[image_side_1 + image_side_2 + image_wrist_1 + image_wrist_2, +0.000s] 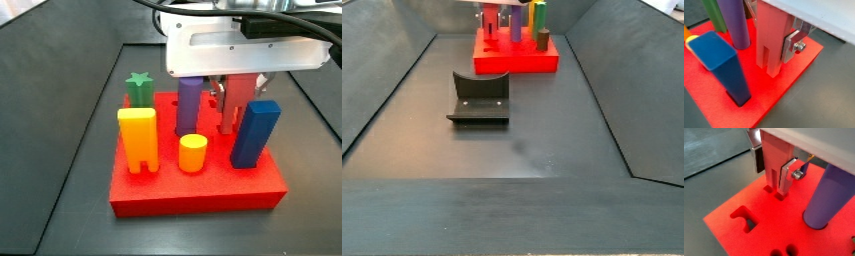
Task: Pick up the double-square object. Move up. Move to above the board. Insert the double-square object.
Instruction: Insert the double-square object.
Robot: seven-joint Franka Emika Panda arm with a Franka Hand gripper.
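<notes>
Standing between gripper [775, 167] fingers [785, 174], double-square object [776, 165], foot just above board [747, 235]

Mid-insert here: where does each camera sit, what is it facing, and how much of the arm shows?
Wrist views: ride by the gripper, looking down at the double-square object just above the board.
Side view: close, above the board; gripper housing shows.
Side view: far down the floor past the fixture.
All share the board.

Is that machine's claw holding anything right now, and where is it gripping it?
Yes. The end effector grips the slim red post by its upper part, silver fingers on opposite sides, its foot just above the red board.
</notes>
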